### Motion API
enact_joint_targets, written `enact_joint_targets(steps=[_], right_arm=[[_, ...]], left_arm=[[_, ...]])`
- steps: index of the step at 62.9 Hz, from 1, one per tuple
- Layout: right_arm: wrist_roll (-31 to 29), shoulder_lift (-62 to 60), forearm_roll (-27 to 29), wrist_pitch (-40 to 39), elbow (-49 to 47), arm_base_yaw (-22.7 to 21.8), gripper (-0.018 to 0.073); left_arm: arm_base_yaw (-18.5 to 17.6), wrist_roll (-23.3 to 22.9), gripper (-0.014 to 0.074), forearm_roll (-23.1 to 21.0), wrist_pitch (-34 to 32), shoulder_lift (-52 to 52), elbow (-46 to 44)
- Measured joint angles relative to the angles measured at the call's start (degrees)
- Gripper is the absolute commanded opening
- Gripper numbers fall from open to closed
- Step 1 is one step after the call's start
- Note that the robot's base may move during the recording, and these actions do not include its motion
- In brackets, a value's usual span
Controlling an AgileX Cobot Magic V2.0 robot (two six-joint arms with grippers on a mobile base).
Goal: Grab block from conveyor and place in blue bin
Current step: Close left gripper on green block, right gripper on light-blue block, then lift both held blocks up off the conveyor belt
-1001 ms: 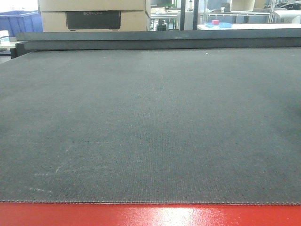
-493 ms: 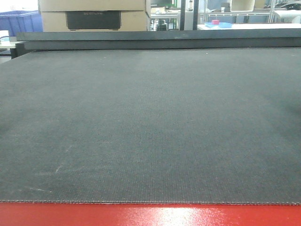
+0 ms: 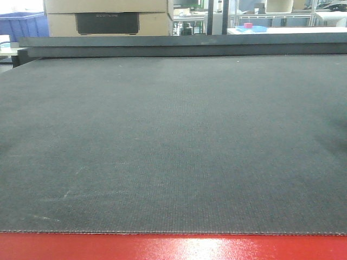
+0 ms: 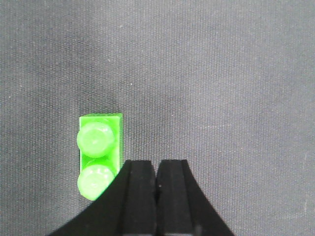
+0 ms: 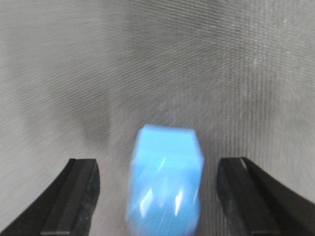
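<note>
**Two blocks on the belt**

Left gripper point(image 4: 156, 164) is pinched closed and empty, with a green block point(image 4: 98, 155) at its ten o'clock on the conveyor point(image 3: 173, 135). Right gripper point(image 5: 157, 164) gapes wide, a blurred blue block point(image 5: 165, 182) between its fingers. Blue bin point(image 3: 21, 24) at eleven o'clock, contents hidden.

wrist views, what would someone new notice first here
A bright green block with two studs lies on the dark conveyor, right beside the shut left gripper. In the right wrist view, a blurred light blue block sits between the wide-open fingers of the right gripper. The front view shows the wide conveyor and its glossy red frame.
</note>
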Motion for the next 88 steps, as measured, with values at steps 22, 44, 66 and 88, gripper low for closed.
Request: enact_joint_targets(steps=[22, 44, 66, 88], right_arm=[[0.8, 0.8, 0.0, -1.3, 0.2, -0.2, 0.0381], [1.0, 0.8, 0.0, -1.5, 1.8, -0.2, 0.0009], [1.0, -1.9, 0.0, -0.3, 0.5, -0.1, -0.0166], [0.9, -10.9, -0.1, 0.1, -2.5, 2.3, -0.0166]], left_arm=[[0.0, 0.0, -0.0111, -0.5, 0.0, 0.0, 0.0], [0.3, -3.2, -0.0111, -0.9, -0.3, 0.0, 0.0], [7.7, 4.2, -0.0111, -1.0, 6.5, 0.0, -0.5], [7.6, 6.8, 0.0053, -1.0, 5.5, 2.6, -0.5]])
